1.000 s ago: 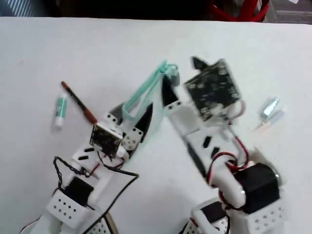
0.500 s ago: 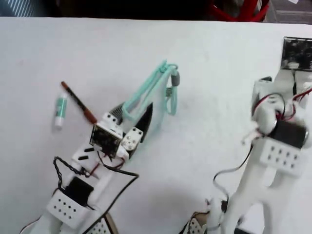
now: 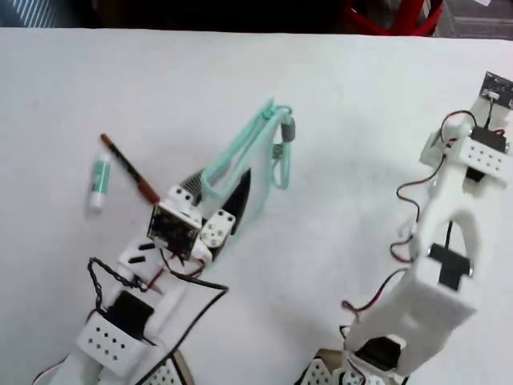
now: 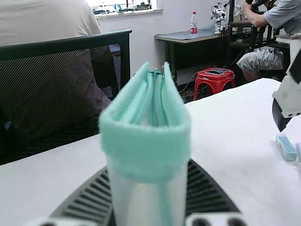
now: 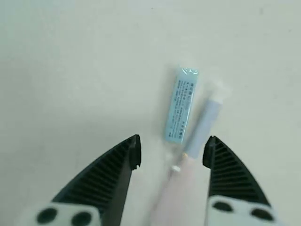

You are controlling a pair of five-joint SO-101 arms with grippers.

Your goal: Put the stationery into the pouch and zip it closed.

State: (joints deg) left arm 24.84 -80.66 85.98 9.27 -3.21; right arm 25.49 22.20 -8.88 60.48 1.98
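The left end effector [image 3: 218, 192] was clamped on one end of the teal pouch [image 3: 240, 160]. I judge it held the pouch on its edge with the mouth upward, so that the other arm could drop things in. In the left wrist view the two teal lips stood close together, so the opening looked narrow. The grey zip pull [image 3: 287, 127] sat at the far end of the pouch.

The right end effector [image 5: 172, 143] hung with its jaws apart over a blue eraser [image 5: 181, 110] and a pale pen [image 5: 207, 115]. These two lay side by side on the white surface [image 3: 361, 80], well apart from the pouch. Because they lay so near each other, taking only one could be difficult.

A glue stick [image 3: 98, 183] and a brown pencil [image 3: 128, 168] lay on the other side of the pouch, near the left arm. To reach them, the right arm would probably have to pass over the pouch
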